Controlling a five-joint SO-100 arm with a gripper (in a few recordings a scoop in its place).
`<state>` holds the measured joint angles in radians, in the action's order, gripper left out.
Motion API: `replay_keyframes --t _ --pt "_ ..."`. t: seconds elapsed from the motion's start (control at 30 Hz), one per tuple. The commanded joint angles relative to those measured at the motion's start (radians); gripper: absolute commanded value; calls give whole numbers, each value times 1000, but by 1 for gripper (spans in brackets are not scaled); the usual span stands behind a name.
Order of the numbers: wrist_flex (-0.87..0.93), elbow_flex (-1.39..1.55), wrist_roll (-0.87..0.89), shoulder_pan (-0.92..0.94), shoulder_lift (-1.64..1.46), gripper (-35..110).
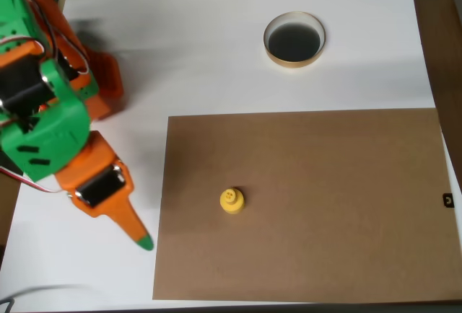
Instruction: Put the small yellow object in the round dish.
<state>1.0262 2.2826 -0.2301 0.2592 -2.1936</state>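
On brown board (303, 205) — small yellow object (232, 200) upright, knob up | round dish (294, 39) apart

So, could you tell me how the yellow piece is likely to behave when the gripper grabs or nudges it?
The yellow piece looks like hard plastic, so probably stiff and light. It stands on its wider round base on the brown mat, so a nudge would likely slide it, though if tipped it could roll. Its narrow knob may slip from the gripper.
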Motion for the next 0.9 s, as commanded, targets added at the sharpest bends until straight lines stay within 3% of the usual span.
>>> replay_keyframes --t 0.0,0.37,0.87 --pt "26 -121 -2 -34 57 22" --pt "124 -365 25 -144 359 21" --pt "190 -462 41 -348 479 25"
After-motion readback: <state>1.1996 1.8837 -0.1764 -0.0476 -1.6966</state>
